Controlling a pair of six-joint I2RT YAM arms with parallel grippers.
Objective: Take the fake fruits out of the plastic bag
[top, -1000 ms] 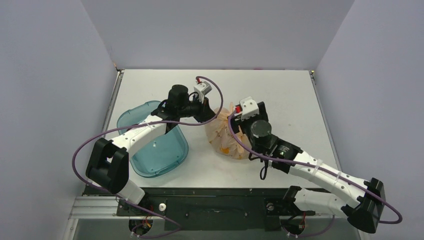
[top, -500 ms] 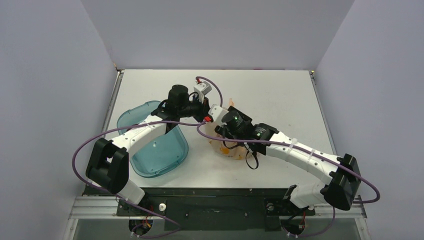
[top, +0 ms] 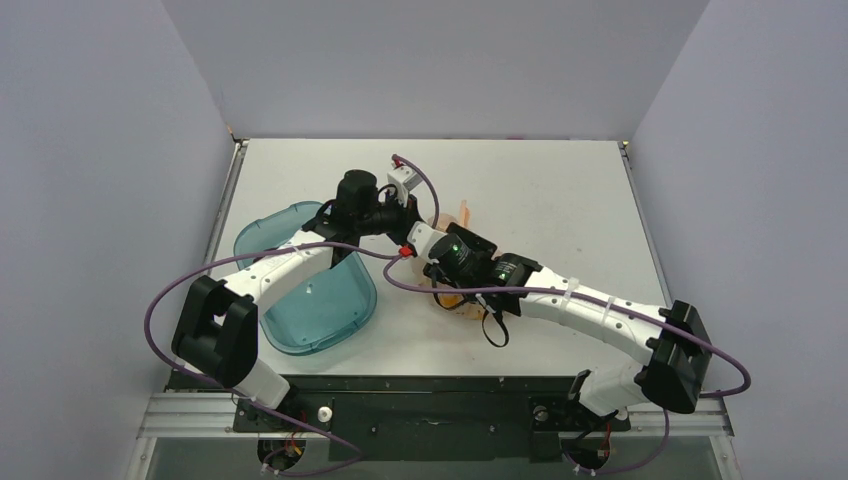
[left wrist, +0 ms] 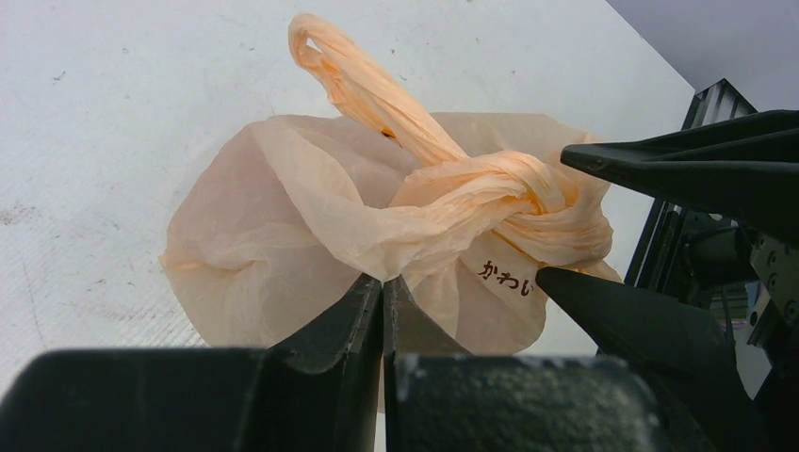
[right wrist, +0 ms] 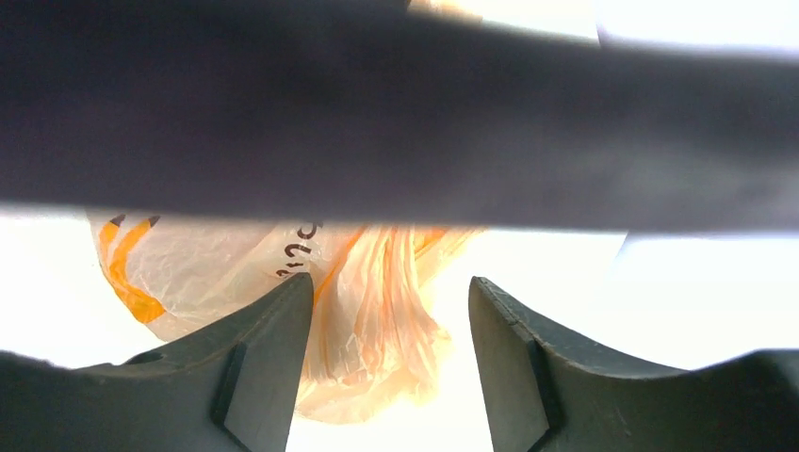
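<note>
The white worktop (top: 560, 190) fills the middle of the overhead view. A teal see-through tray (top: 310, 300) lies on it at the left of the frame, partly under the left arm.

The plastic bag (left wrist: 311, 226) sits near the centre of the worktop, just right of the tray. From above it is mostly hidden under the two wrists. It is tied shut, and what it holds cannot be made out through the peach film.

The left pincer (left wrist: 382, 282) is at the bottom centre of its wrist view. Its fingers are clenched together, with a fold of the bag's film pinched at their tips, and the bag bulges just beyond them.

The right pincer (right wrist: 391, 292) is released. Its two fingers stand apart, with the twisted neck of the bag between them.

In the left wrist view those same dark fingers enter from the right edge, one above and one below the knot (left wrist: 509, 193).

A handle loop (left wrist: 325, 47) sticks up toward the top of that frame. Small dark printed script (left wrist: 504, 276) shows just under the knot.
</note>
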